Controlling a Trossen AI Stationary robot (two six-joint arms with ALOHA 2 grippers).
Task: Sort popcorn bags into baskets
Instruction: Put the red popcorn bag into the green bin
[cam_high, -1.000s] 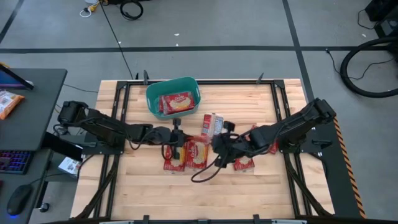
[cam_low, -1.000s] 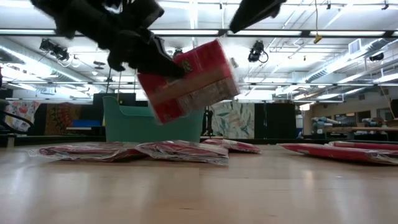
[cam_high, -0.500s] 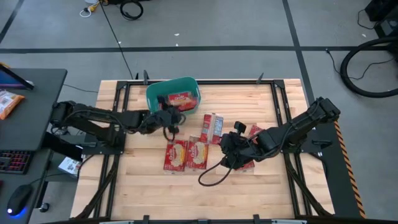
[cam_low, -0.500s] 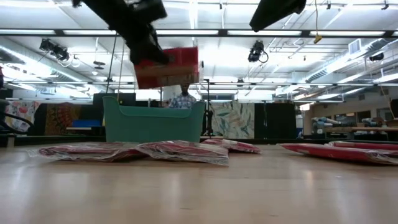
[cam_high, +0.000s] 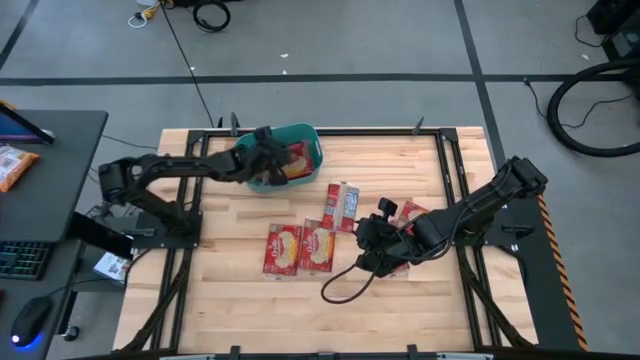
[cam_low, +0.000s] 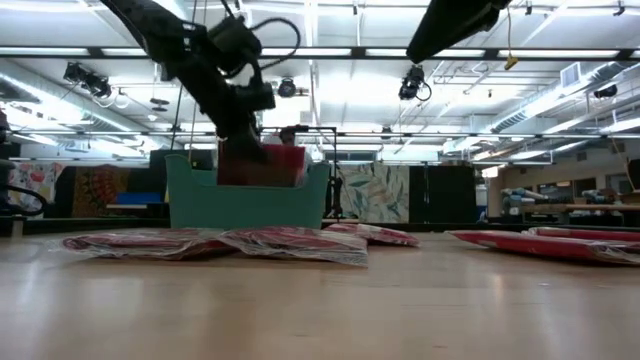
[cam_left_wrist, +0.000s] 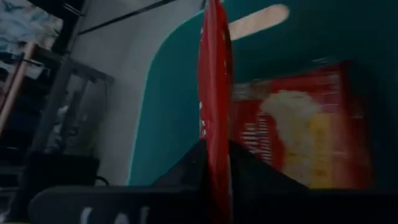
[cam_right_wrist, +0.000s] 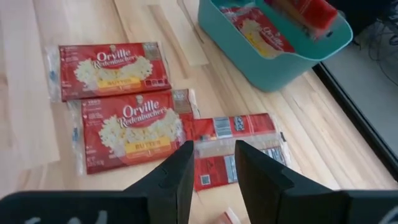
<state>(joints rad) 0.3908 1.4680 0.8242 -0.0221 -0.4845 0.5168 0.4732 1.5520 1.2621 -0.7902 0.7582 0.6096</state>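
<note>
**One packet held over the basket, one inside, five counted on the table**

A wooden table (cam_high: 250, 300) is seen from above, with two dark arms reaching in from its left and right sides. One teal basket (cam_high: 247, 155) stands at the far edge, left of centre.

The left gripper (cam_high: 268, 152) is held over the basket's opening. One popcorn bag (cam_low: 262, 165) is pinched edge-on between its fingers, and in the low view this held packet hangs with its lower part below the basket's rim. One more packet (cam_left_wrist: 298, 134) is seen lying flat on the basket's floor, label up.

The right gripper (cam_high: 372, 232) hovers above the table, right of centre, its fingers (cam_right_wrist: 177, 174) spread with a gap between them and nothing held.

Five packets are counted on the table in the high view. Two (cam_high: 283, 248) (cam_high: 318, 246) lie side by side near the middle, labels up, touching. One (cam_high: 341, 204) lies just beyond them, toward the basket, with its printed back up. Two others (cam_high: 408, 211) (cam_high: 397, 264) lie under and beside the right arm and are partly hidden by it.

At the far left, on a separate dark desk, one orange snack bag (cam_high: 14, 163) is seen.
</note>
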